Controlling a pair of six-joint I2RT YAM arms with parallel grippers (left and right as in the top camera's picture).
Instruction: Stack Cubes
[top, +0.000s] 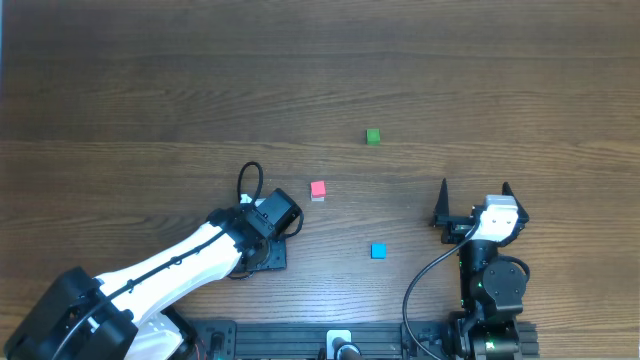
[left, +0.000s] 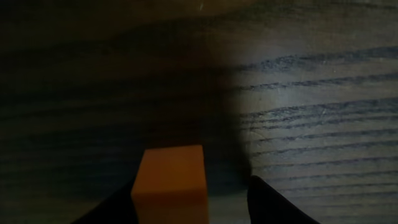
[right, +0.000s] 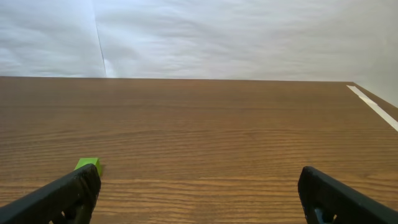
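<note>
Dark wood-grain bench (top: 150, 80); white wall (right: 249, 31) behind. Left end effector (left: 191, 186) closing, straddling orange cube (left: 169, 180). Right end effector (right: 199, 205) released wide, green cube (right: 89, 165) near.

This looks like a robotics lab bench. The left arm (top: 170, 265) and right arm (top: 490, 270) stand on a black rail (top: 290, 335) at the 6 o'clock edge of a wood-grain worktop (top: 150, 80). A plain white backdrop (right: 249, 37) closes off its far side. The only props are a green cube (top: 373, 136), a pink cube (top: 318, 188), a blue cube (top: 378, 250) and an orange cube.
</note>
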